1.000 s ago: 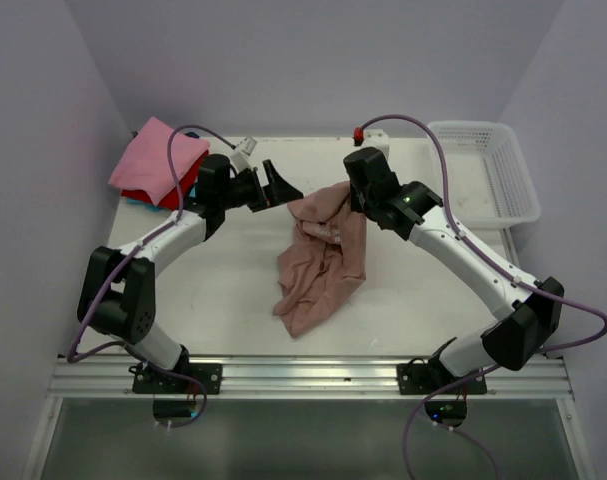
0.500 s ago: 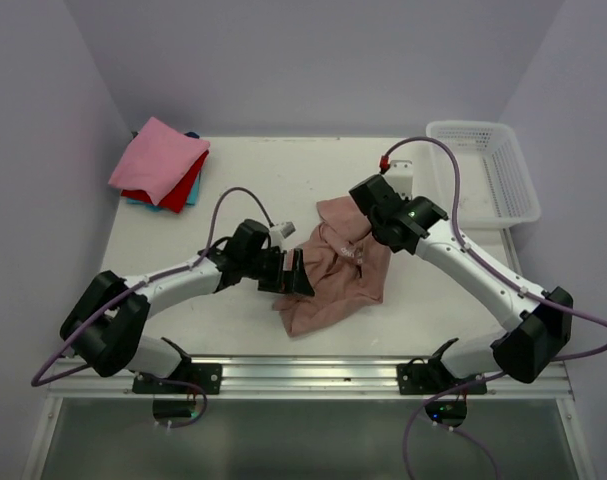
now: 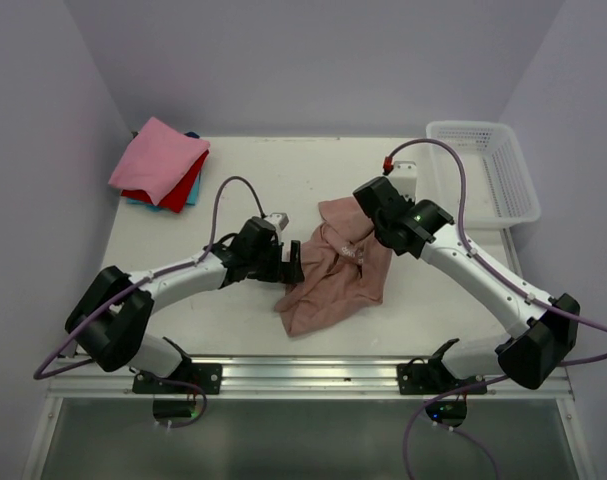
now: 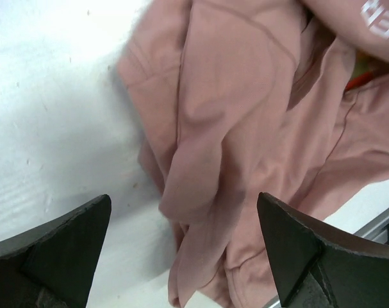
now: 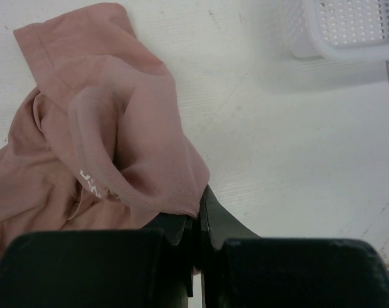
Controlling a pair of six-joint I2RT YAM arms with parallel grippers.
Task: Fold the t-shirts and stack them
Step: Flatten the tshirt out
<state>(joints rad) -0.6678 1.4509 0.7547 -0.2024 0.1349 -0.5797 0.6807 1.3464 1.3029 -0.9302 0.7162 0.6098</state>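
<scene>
While the folded t-shirts [image 3: 161, 165] lie well left of the crumpled dusty-pink t-shirt [image 3: 333, 285], the left gripper [image 3: 291, 266] gapes wide at its left edge, grasping nothing; the right gripper [image 5: 198, 204] pinches its far hem, with the basket [image 3: 520, 178] farther right.

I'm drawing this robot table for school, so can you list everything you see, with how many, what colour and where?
dusty-pink t-shirt: one, crumpled, middle of the table
bright pink t-shirt: one, folded, top of the pile at the far left corner
red t-shirt: one, folded, under the bright pink one
blue t-shirt: one, only an edge shows, at the bottom of the pile
basket: one, white plastic lattice, far right corner
table: one, white
cables: two, purple, one looping along each arm
left arm: one, white and black, jaws wide open over the crumpled shirt's left edge
right arm: one, white and black, jaws shut on the crumpled shirt's edge
</scene>
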